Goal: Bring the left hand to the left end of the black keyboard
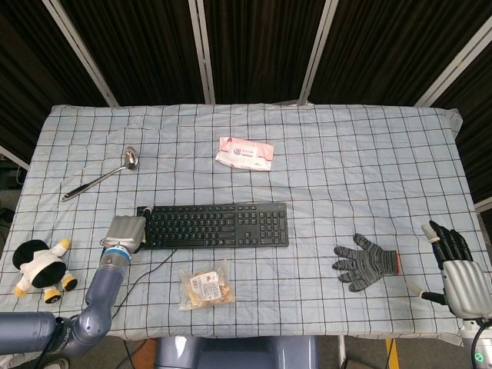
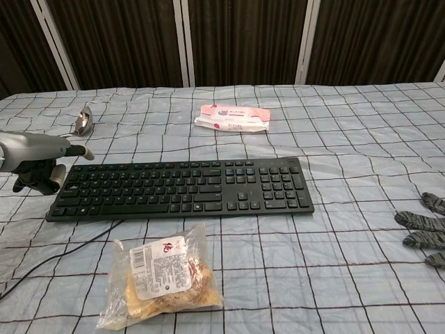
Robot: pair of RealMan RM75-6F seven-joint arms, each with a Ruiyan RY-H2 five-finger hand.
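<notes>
Now, nearest me, my left hand (image 1: 123, 232) sits at the left end of the keyboard (image 1: 213, 225), fingers (image 2: 40, 177) curled under and holding nothing, touching or just above the edge; I cannot tell which. The cable (image 1: 142, 275) trails back beside them, so a careless drop could snag it or shove the keyboard askew. Right of it, my right hand (image 1: 460, 278) rests empty, fingers apart. Beyond my fingers lies the ladle (image 1: 101, 174).
</notes>
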